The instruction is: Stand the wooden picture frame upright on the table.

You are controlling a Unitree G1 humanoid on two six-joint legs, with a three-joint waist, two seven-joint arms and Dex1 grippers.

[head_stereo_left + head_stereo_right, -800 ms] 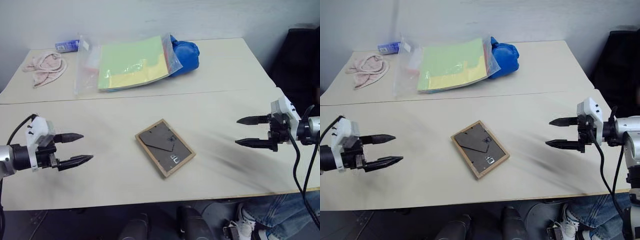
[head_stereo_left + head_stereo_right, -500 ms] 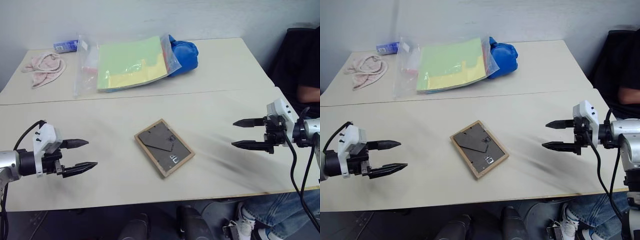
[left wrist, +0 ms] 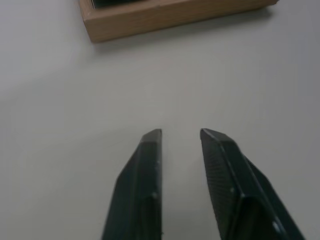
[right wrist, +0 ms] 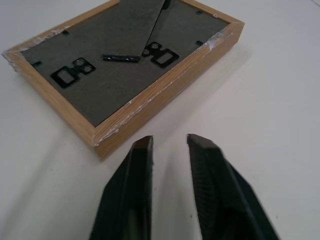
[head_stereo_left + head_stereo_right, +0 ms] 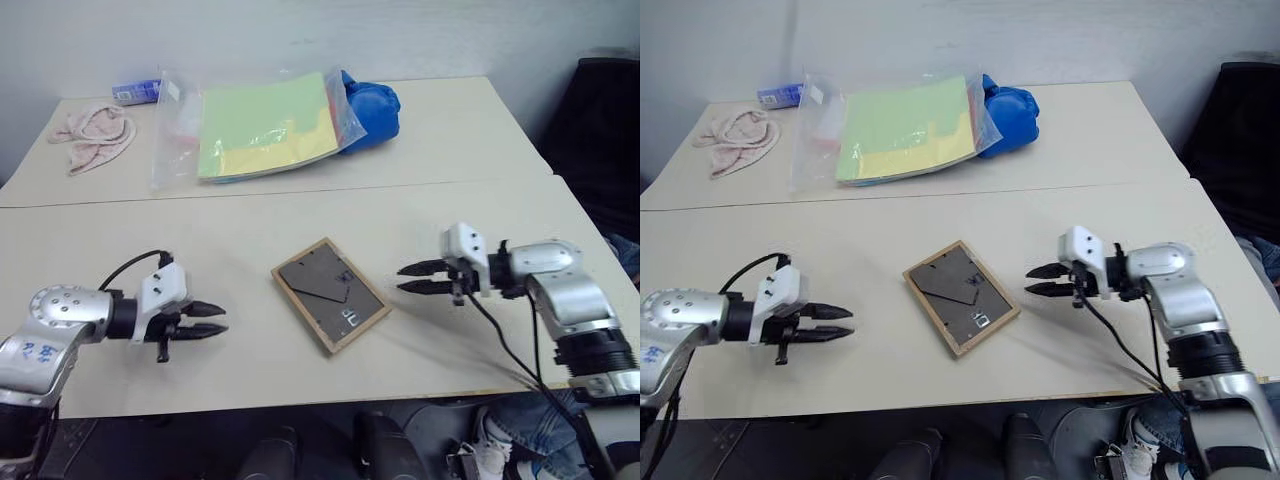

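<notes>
The wooden picture frame [image 5: 330,295] lies flat on the table [image 5: 250,230], dark grey back up, its stand flap slightly lifted. My left gripper [image 5: 224,319] hovers low to the frame's left and points at it. A clear stretch of tabletop lies between them, and in the left wrist view one frame corner [image 3: 175,15] sits just ahead of the fingers. My right gripper [image 5: 400,279] is close to the frame's right edge [image 4: 125,65], a short gap away. Both grippers are open only by a narrow gap, with nothing between the fingers.
A clear bag of green and yellow paper [image 5: 265,125] lies on the far slab beside a blue object [image 5: 375,100]. A pink cloth [image 5: 95,130] and a small blue pack [image 5: 135,92] sit at the far left. A dark chair [image 5: 600,130] stands beyond the right edge.
Both grippers have moved inward toward the frame from the table's sides, the right one furthest. Their fingers have drawn much closer together. The frame has not moved.
</notes>
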